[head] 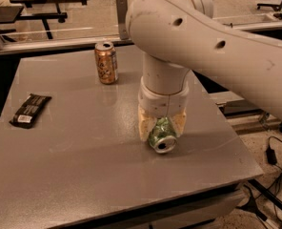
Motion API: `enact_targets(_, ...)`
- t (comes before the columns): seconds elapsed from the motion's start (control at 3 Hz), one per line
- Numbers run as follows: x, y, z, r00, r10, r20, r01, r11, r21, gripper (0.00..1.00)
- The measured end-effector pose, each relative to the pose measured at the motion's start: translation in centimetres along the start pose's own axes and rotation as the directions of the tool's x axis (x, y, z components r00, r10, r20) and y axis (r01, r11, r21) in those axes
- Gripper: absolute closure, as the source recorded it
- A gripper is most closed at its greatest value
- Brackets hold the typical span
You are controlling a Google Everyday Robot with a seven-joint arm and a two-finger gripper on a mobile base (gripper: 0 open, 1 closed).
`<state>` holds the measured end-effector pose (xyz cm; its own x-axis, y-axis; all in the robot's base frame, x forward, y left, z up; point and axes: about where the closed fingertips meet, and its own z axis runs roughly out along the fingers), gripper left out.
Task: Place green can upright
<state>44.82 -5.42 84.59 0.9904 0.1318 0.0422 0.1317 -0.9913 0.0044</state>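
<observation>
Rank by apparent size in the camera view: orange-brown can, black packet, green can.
1-2, too alike to rank: orange-brown aluminium can, flat black packet.
3: green aluminium can, seen end-on, partly covered by the hand closing on it at the grey table's right side.

At the centre of the frame I see my cream-yellow gripper (pixel 161 128) closing around the green can (pixel 160 136), which has a green-and-white patterned label and a silver end. My arm (pixel 217 46) is off-white and the table (pixel 84 151) is plain matte grey. Upper left of centre stands an orange-brown can (pixel 106 63) with a silver top, and at the left edge lies a black packet (pixel 30 110) with a white label.
</observation>
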Motion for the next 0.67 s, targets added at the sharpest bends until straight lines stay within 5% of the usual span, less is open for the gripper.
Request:
enact_targets(0.33, 0.1, 0.1, -0.4, 1.000, 0.026, 0.012, -0.026, 0.9996, 0.008, 0.72)
enact_targets(0.67, 0.1, -0.8, -2.3, 0.986, 0.149, 0.079, -0.155, 0.9845, 0.081, 0.95)
